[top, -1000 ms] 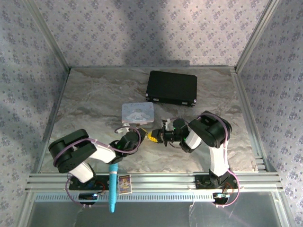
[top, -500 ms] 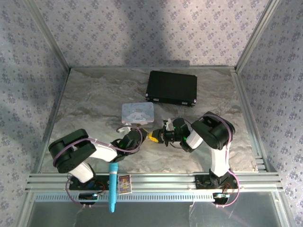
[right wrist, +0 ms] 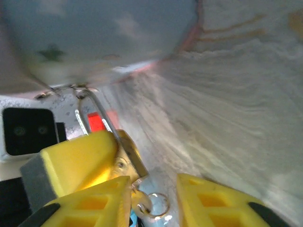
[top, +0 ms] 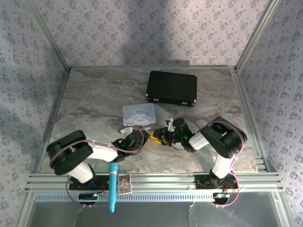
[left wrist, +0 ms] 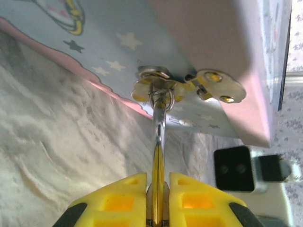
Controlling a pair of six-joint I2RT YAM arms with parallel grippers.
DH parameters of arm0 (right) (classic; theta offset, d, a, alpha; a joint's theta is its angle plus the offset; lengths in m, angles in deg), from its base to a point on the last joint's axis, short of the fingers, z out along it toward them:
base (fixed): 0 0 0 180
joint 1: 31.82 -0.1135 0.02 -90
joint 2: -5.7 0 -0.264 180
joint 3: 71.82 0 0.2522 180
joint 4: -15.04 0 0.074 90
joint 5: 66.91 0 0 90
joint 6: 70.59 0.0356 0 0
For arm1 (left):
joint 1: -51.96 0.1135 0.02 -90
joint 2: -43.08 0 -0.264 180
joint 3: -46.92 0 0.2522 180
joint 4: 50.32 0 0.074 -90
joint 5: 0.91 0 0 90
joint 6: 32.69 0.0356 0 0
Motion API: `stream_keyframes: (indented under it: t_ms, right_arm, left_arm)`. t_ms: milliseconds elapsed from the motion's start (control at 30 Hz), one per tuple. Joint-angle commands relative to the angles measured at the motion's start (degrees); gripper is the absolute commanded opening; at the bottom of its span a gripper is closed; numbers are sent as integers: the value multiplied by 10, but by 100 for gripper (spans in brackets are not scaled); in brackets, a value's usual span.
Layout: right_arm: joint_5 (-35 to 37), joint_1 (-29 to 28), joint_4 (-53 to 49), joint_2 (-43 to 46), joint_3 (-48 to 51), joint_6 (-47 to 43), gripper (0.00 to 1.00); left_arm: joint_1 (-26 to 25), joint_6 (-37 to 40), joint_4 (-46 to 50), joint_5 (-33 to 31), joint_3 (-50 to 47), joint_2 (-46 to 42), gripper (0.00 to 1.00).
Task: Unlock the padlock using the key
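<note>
The brass padlock (top: 154,137) sits between both grippers, just in front of the pastel tin (top: 138,115). In the left wrist view my left gripper (left wrist: 157,177) is shut on the padlock body (left wrist: 158,187), seen edge-on. Its silver shackle (left wrist: 158,120) runs up through the tin's hasp (left wrist: 156,87). In the right wrist view my right gripper (right wrist: 154,182) stands open at the padlock's (right wrist: 127,156) lower end. The small silvery key (right wrist: 142,204) with its ring (right wrist: 158,205) lies between the fingers, close against the left finger (right wrist: 97,205). I cannot tell whether the key is in the keyhole.
A black case (top: 171,88) lies at the back of the marble tabletop. A blue pen (top: 113,187) and a small card (top: 124,183) rest on the front rail between the arm bases. Patterned walls close in three sides.
The right arm's elbow has swung out to the right and down while its gripper stayed at the padlock. The tin has shifted slightly. The left gripper has kept its hold.
</note>
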Motion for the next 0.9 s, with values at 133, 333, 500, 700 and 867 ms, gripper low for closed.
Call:
stream_keyframes:
  t_ms: [133, 333, 500, 700, 867]
  right_arm:
    - [106, -8, -277, 116, -13, -181, 39]
    - [182, -30, -485, 203, -56, -364, 47]
    - [286, -90, -544, 250, -78, -496, 63]
    - [334, -173, -501, 236, -96, -629, 51]
    - [370, -208, -489, 184, -129, -647, 50]
  left_arm:
    - [-14, -25, 95, 42, 26, -26, 0]
    - [-14, -32, 122, 35, 31, -31, 0]
    - [-14, -31, 144, 28, 35, -46, 0]
    - [-14, -35, 157, 38, 40, -65, 0]
    - [-14, -38, 161, 48, 41, -70, 0]
